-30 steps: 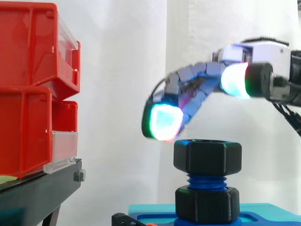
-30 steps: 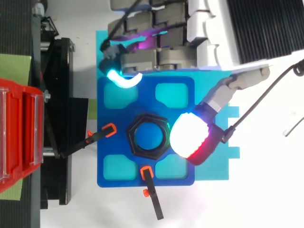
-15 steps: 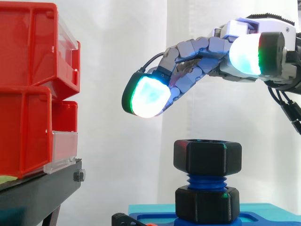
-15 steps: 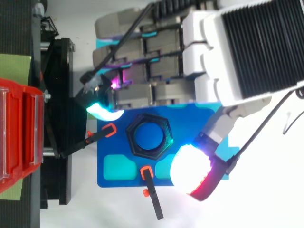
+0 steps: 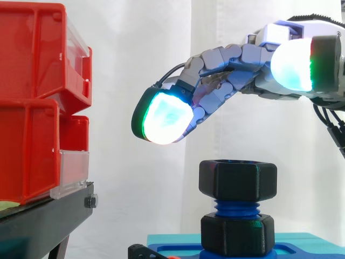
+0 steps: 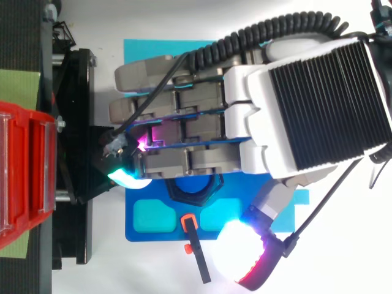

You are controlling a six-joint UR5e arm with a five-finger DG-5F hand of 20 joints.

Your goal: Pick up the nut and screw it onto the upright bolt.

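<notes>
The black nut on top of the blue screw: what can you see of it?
The nut is black, six-sided and chunky, with a matte, plastic look. It sits level at the top of the upright blue bolt, with some thread showing between it and a second black hexagonal piece lower down. From above, the bolt's blue end shows inside its round bore. Only the bolt touches it: the hand hovers above, open, with a clear gap.
</notes>
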